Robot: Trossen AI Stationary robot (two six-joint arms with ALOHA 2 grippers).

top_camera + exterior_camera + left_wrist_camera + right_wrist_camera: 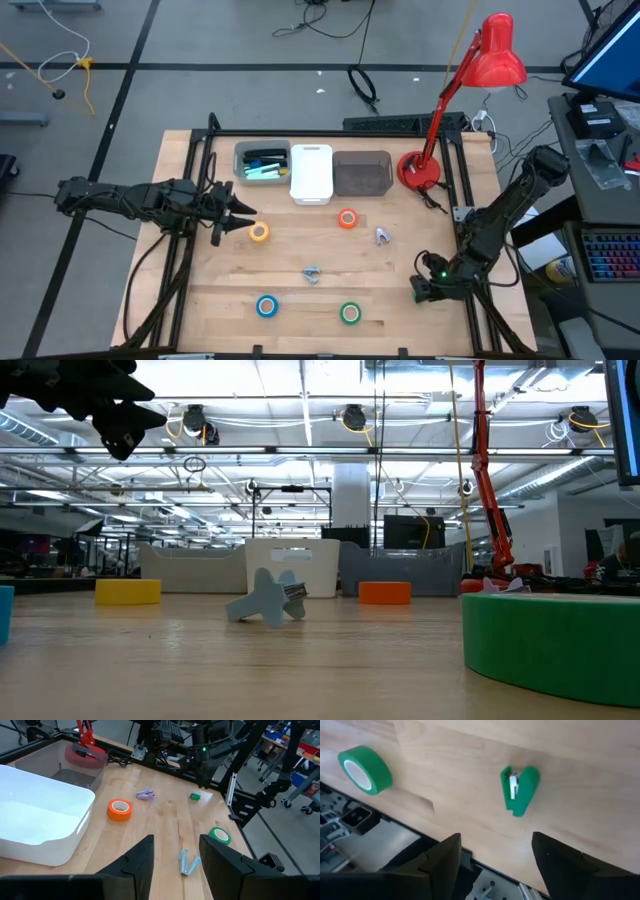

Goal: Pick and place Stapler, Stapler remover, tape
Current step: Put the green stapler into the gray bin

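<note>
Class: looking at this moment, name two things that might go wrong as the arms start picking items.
The green staple remover lies close to the table's edge; the right gripper, open nearby, might nudge it off. The left gripper, open high above the yellow tape, could roll it away instead of gripping it.

Four tape rolls — yellow [259,232], orange [347,219], blue [266,306], green [350,313] — three staple removers [312,273], three bins [311,173].

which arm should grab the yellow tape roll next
Left. The left gripper hangs open high above the yellow tape roll, while the right gripper sits far across the table near its front right corner.
</note>
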